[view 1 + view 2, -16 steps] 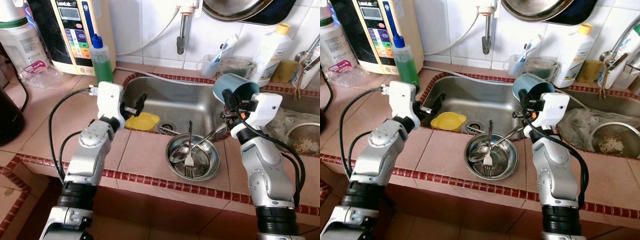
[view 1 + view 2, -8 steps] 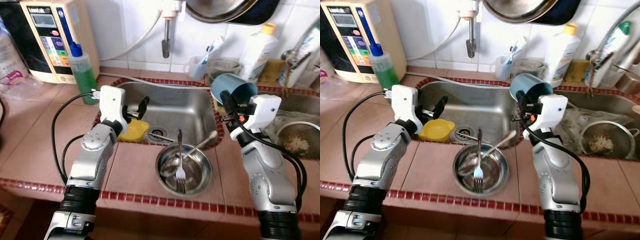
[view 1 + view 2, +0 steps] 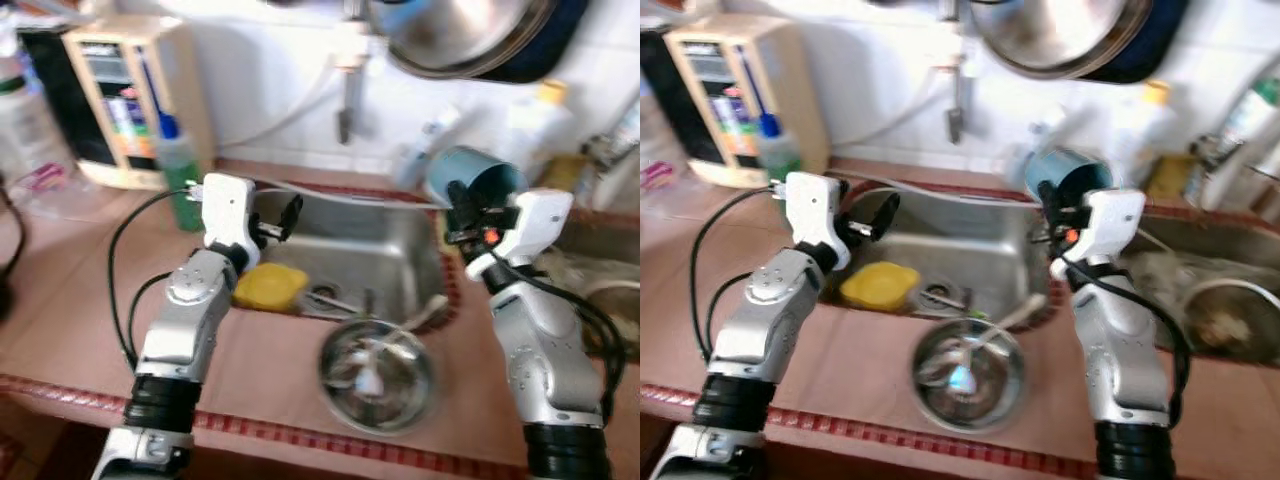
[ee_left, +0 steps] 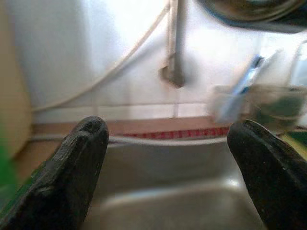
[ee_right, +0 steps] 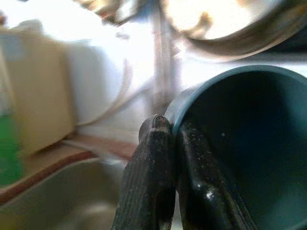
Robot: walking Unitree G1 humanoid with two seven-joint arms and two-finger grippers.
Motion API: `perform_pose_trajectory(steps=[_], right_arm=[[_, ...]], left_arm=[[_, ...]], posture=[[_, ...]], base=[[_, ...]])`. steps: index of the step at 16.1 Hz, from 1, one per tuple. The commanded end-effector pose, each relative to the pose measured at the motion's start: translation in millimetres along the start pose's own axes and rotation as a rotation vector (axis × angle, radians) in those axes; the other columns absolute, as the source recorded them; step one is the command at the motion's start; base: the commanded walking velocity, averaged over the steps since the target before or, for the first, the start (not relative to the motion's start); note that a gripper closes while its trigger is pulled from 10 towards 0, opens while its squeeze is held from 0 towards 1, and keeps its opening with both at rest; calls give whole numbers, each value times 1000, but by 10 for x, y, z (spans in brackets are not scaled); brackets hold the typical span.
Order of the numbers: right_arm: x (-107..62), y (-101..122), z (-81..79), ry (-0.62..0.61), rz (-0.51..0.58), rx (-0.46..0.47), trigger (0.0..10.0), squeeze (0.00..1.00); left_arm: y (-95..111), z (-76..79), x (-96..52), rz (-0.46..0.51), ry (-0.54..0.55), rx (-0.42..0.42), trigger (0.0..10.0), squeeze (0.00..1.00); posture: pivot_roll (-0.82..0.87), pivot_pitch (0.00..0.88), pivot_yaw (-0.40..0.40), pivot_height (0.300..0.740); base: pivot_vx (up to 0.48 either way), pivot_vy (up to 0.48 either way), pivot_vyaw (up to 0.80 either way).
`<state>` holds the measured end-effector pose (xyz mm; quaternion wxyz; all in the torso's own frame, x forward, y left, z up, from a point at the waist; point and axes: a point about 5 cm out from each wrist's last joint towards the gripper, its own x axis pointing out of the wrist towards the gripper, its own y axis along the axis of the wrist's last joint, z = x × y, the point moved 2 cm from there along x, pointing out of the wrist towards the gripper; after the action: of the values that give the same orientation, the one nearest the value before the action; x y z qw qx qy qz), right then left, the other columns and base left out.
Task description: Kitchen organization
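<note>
Right gripper [image 5: 165, 143] pinched on the rim of the teal cup [image 3: 475, 177], one finger inside and one outside, cup held tilted in the air above the right rim of the sink [image 3: 385, 248]. Left gripper [image 4: 168, 143] spread wide with nothing in it, over the sink's left edge just above the yellow bowl [image 3: 268, 286]. Steel bowl [image 3: 378, 372] with cutlery sits on the counter in front; head views blurred

domestic kitchen. a steel sink [image 3: 370, 245] is sitting in a tiled counter [image 3: 80, 270] edged in red at mid frame; a tap [image 3: 345, 85] and pans [image 3: 470, 35] are hanging on the white wall above; detergent bottles [image 3: 178, 165] are standing alongside; a bowl of cutlery [image 3: 375, 372] is resting at lower centre.
</note>
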<state>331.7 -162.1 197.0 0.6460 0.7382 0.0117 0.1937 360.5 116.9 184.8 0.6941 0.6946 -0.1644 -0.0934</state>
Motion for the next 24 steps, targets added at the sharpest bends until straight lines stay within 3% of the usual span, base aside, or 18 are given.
perform_pose_trajectory(steps=[1,3,5,8,12,24], right_arm=[[13,87,37,-2,10,-8,10000,0],[20,49,241,-77,-62,-59,10000,0],[36,53,347,-103,-86,-74,10000,0],[107,116,401,-54,-108,-122,10000,0],[185,182,437,57,-132,-112,10000,0],[307,75,199,409,-251,19,10000,0]], left_arm=[[30,78,-2,-3,-39,42,10000,0],[77,211,-29,4,-119,66,10000,0],[102,322,-70,5,-190,105,10000,0],[122,542,-162,-4,-319,163,10000,0],[125,721,-249,-43,-385,185,10000,0],[282,764,-515,-98,-419,159,10000,0]], posture=[[-195,0,-4,740],[-197,9,-2,740],[-197,24,-5,740],[-199,50,-6,740],[-183,97,-7,740],[-72,246,11,740]], base=[[0,0,0],[0,0,0],[0,0,0],[0,0,0],[0,0,0],[0,0,0]])
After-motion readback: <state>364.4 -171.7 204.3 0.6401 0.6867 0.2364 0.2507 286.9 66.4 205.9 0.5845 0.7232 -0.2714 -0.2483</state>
